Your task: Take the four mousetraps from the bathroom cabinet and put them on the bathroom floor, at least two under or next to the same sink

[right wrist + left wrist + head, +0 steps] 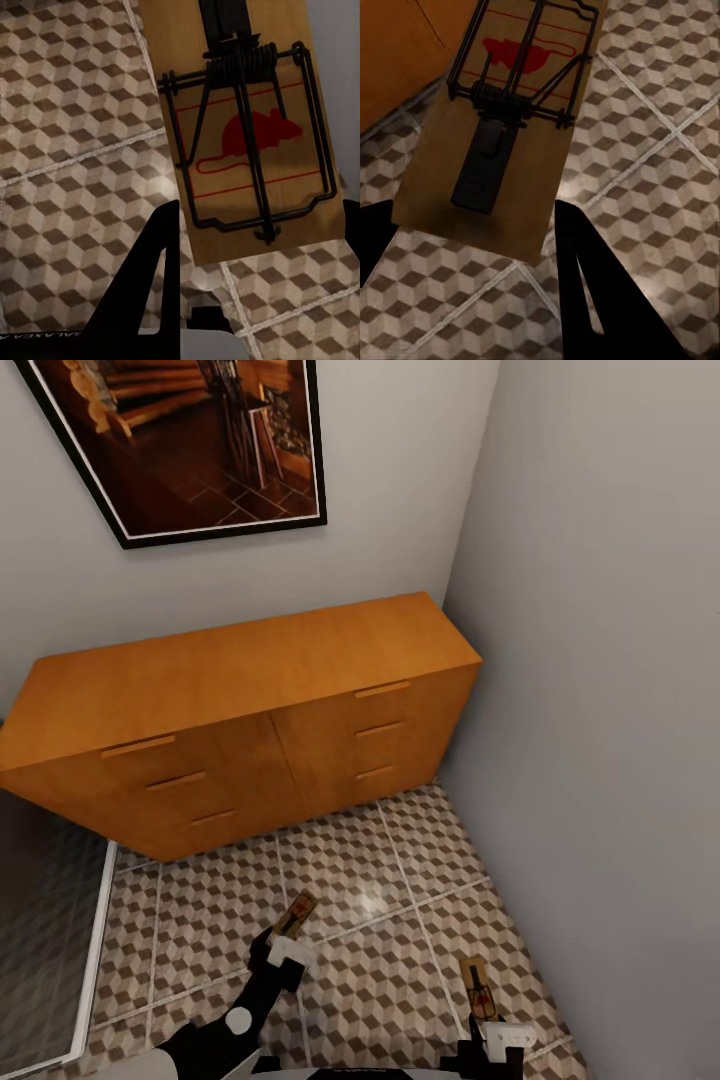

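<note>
Two mousetraps are in hand over the bathroom floor (pixel 380 880). My left gripper (pixel 288 948) is shut on one mousetrap (pixel 296 915), a tan board with dark wire and a red mouse print (pixel 502 127) that sticks out past the black fingers (pixel 600 292). At the right, my right gripper (pixel 503 1036) is shut on a second mousetrap (pixel 478 985), whose spring and red print (pixel 247 127) show between its fingers (pixel 142 285). The orange-brown cabinet (pixel 250 670) stands against the back wall with its drawers closed. The other traps and the sink are out of view.
A grey wall (pixel 600 710) closes the right side, close to the right gripper. A framed picture (pixel 190 440) hangs above the cabinet. A dark glass panel with a white frame (pixel 95 950) borders the floor at the left. The cabinet's front is near the left trap.
</note>
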